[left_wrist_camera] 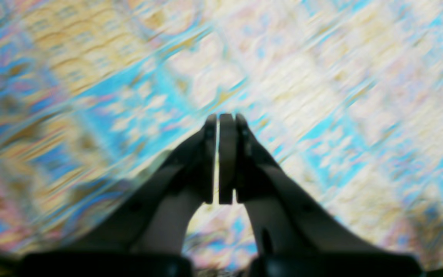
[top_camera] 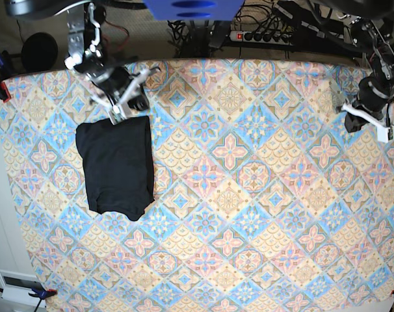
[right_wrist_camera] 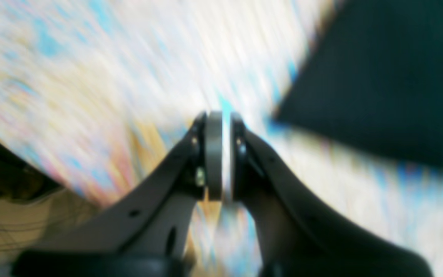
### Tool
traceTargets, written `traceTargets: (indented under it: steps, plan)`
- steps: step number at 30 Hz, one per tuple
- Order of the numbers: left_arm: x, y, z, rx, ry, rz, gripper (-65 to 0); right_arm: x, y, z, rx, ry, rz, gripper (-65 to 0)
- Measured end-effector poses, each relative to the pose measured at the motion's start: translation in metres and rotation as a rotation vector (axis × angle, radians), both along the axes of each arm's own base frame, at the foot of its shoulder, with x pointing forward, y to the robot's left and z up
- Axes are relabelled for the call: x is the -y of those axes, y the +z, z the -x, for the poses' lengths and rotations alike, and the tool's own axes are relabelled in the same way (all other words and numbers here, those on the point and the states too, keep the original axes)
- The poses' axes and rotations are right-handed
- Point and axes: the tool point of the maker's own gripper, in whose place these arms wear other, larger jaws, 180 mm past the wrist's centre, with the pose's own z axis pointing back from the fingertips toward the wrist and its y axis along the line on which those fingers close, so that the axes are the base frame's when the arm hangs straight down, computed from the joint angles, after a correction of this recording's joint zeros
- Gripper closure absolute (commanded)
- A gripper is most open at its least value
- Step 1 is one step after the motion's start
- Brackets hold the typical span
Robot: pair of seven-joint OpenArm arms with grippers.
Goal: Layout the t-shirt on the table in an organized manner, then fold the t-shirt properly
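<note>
Base view shows the plain black soft t-shirt (top_camera: 116, 166) folded compact near the patterned cloth-covered table's (top_camera: 249, 195) left edge; left gripper (top_camera: 383, 134) and right gripper (top_camera: 116, 116) are pressed together, empty, apparently finished.

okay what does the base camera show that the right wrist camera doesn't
Only the base view shows the whole folded t-shirt lying apart from both arms, the left gripper far across the table, and the power strip beyond the table's edge. Only the right wrist view shows, up close, the right gripper with its jaws shut and nothing between them. Both show the black shirt and the patterned tablecloth.
</note>
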Motion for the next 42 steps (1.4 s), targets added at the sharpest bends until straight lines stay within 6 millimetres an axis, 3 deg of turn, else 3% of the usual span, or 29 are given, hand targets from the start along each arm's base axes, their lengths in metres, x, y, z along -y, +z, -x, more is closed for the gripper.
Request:
traceTargets:
  steps: [3, 6, 8, 12, 14, 17, 22, 25, 28, 31, 34, 37, 42]
  plan:
    - [0.001, 0.0, 0.018, -0.033, -0.043, -0.037, -0.2, 0.012, 0.003, 0.01, -0.019, -0.075, -0.087, -3.0]
    - [-0.015, -0.017, 0.055, -0.154, -0.003, -0.056, -0.2, 0.029, 0.013, 0.023, -0.029, -0.164, -0.194, -2.0]
    - [-0.034, -0.009, 0.072, -0.15, 0.058, -0.056, -0.2, 0.052, 0.007, 0.043, -0.088, -0.256, -0.199, -0.1]
    - [-0.05, 0.002, 0.114, -0.182, 0.115, -0.013, -0.2, 0.073, 0.007, 0.068, -0.129, -0.336, -0.223, 0.0]
    - [-0.061, 0.002, 0.139, -0.233, 0.159, -0.021, -0.2, 0.078, 0.002, 0.086, -0.168, -0.349, -0.21, 0.0]
    - [-0.066, 0.003, 0.16, -0.281, 0.166, -0.036, -0.2, 0.078, -0.006, 0.112, -0.244, -0.359, -0.191, 0.0]
    - [-0.075, -0.013, 0.197, -0.395, 0.215, -0.011, -0.2, 0.083, -0.022, 0.142, -0.325, -0.358, -0.14, 0.0]
    - [-0.082, -0.04, 0.226, -0.475, 0.293, 0.055, -0.2, 0.092, -0.049, 0.166, -0.409, -0.333, -0.034, 0.0]
    - [-0.083, -0.076, 0.264, -0.62, 0.338, 0.067, -0.2, 0.078, -0.082, 0.208, -0.557, -0.267, 0.013, 0.0]
    - [-0.067, -0.113, 0.268, -0.646, 0.308, 0.079, -0.2, 0.07, -0.102, 0.24, -0.659, -0.238, 0.028, 0.0]
    - [-0.055, -0.142, 0.27, -0.639, 0.257, 0.048, -0.2, 0.074, -0.114, 0.245, -0.683, -0.252, 0.03, 0.0]
    - [-0.032, -0.173, 0.293, -0.695, 0.19, 0.029, -0.2, 0.081, -0.137, 0.237, -0.673, -0.297, 0.023, 0.0]
    - [0.013, -0.224, 0.293, -0.678, 0.1, 0.065, -0.2, 0.074, -0.182, 0.261, -0.763, -0.281, 0.044, 0.0]
